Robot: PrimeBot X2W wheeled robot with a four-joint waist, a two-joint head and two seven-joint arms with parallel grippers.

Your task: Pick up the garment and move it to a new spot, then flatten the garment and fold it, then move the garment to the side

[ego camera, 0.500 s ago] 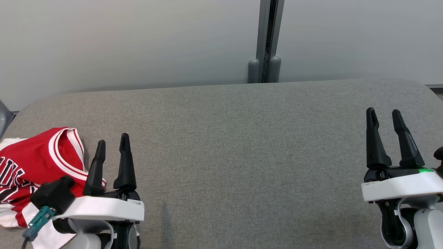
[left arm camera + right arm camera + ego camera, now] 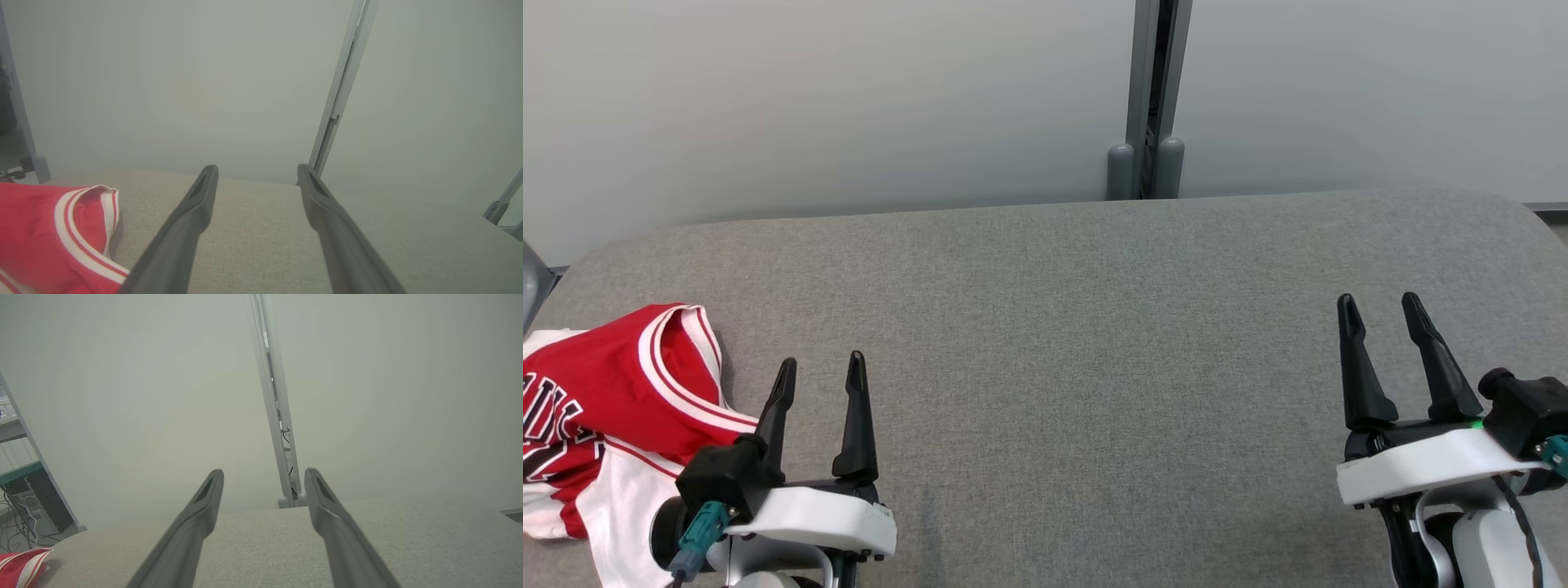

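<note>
A: To the left of the left jaws, what is seen?

B: A red basketball jersey [image 2: 613, 392] is seen there, crumpled on the grey fabric-covered table [image 2: 1094, 327]. White and red trim is shown along its neckline, and part of some black-and-white lettering is shown on the side farthest from the jaws.

A: Is it touched by those jaws?

B: No, they are held clear of it. In the head view its trimmed edge is drawn right up to the base of the left jaws, and some white cloth is hidden behind the wrist. In the left wrist view the jersey [image 2: 41, 237] is seen just beside them, on their left.

A: How are the left jaws set?

B: They are spread apart, and bare table [image 2: 261, 245] is seen in the gap. Nothing is gripped.

A: And the right jaws?

B: They are likewise held wide and empty, above bare table [image 2: 261, 547]. The jersey [image 2: 20, 563] is placed well apart from them, far off to their left, where a small red-and-white corner is caught in the right wrist view.

A: What is seen beyond the jaws?

B: A pale wall [image 2: 849, 98] is seen past the table's far edge, and a grey metal post [image 2: 1152, 82] is set against it, between the two pairs of jaws. A computer tower [image 2: 36, 510] is seen on the floor, far to the left of the right jaws.
</note>
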